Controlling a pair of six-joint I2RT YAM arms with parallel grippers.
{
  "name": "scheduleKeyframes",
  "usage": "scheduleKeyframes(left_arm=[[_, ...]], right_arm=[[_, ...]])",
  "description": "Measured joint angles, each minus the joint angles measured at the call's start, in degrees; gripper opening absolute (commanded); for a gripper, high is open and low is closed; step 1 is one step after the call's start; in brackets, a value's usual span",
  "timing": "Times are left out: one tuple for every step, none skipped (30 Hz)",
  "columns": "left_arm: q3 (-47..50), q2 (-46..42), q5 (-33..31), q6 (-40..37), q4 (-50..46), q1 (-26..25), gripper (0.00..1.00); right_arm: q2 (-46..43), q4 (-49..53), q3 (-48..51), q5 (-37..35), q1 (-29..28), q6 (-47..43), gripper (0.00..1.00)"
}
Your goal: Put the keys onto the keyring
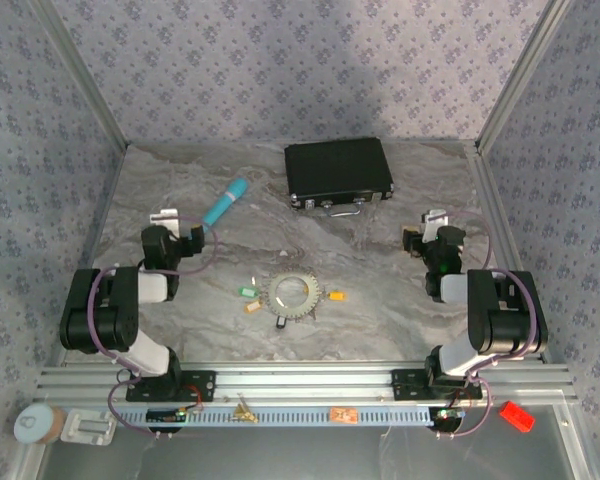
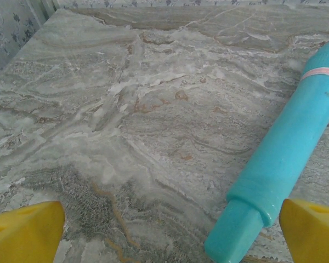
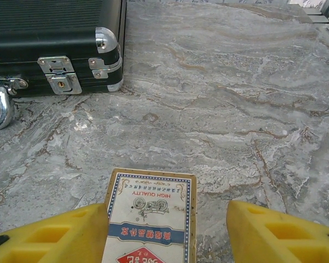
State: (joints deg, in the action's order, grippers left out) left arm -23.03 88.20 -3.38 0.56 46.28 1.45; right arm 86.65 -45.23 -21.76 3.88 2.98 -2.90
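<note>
left tool (image 2: 170, 233): jaws wide apart | right tool (image 3: 167, 235): jaws apart | arms: both folded, elbows bent

Grey toothed keyring (image 1: 292, 294) lies flat mid-tabletop (image 1: 380, 320). Green key (image 1: 247, 292) and yellow key (image 1: 252, 307) just left of it, orange key (image 1: 336, 296) just right, dark key (image 1: 281, 322) at near edge.

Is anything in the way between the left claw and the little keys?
Nothing visible is. Only bare table lies between the left gripper and the keys beside the keyring. The blue tube lies farther back on the table, off that path.
</note>
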Motion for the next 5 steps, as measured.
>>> scheduleKeyframes(left_arm=[[0.0, 0.0, 0.3, 0.1, -0.2, 0.0, 1.00], [-0.1, 0.0, 0.6, 0.2, -0.3, 0.0, 1.00], [-0.1, 0.0, 0.8, 0.2, -0.5, 0.0, 1.00], [-0.1, 0.0, 1.1, 0.2, -0.5, 0.0, 1.00], [-0.1, 0.0, 1.2, 0.2, -0.5, 0.0, 1.00]], right_arm=[[0.0, 0.0, 0.0, 0.0, 0.0, 0.1, 0.66], [0.0, 0.0, 0.0, 0.0, 0.0, 0.2, 0.68], [0.0, 0.0, 0.0, 0.0, 0.0, 0.3, 0.88], [0.0, 0.0, 0.0, 0.0, 0.0, 0.3, 0.99], [0.0, 0.0, 0.0, 0.0, 0.0, 0.6, 0.99]])
